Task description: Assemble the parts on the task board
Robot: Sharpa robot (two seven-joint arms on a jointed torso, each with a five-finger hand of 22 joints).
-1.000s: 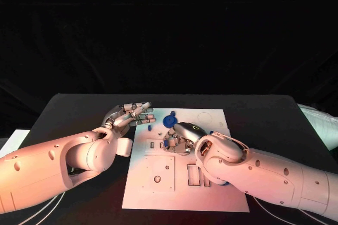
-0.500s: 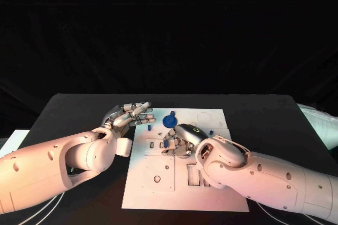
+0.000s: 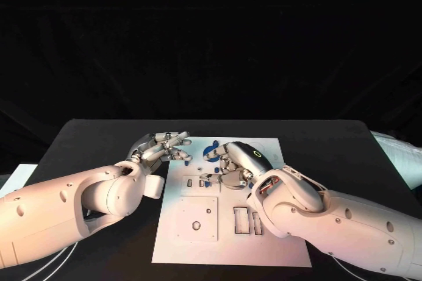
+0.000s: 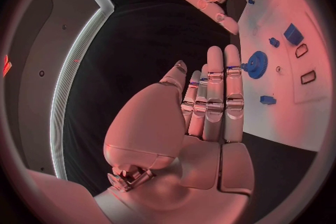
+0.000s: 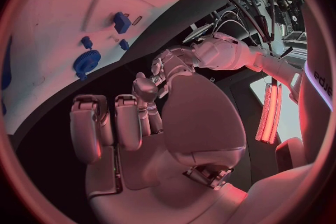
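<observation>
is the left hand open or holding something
Open: in the left wrist view the left hand has its fingers stretched out straight, apart from the blue gear, with nothing between them.

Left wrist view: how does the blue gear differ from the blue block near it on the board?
The blue gear is round with a toothed rim and a raised hub at its middle, while the blue block is squarish with plain edges. The gear looks the wider of the two. The gear lies close to the edge of the task board, and the block lies farther in. Both are blue and rest on the white board.
</observation>
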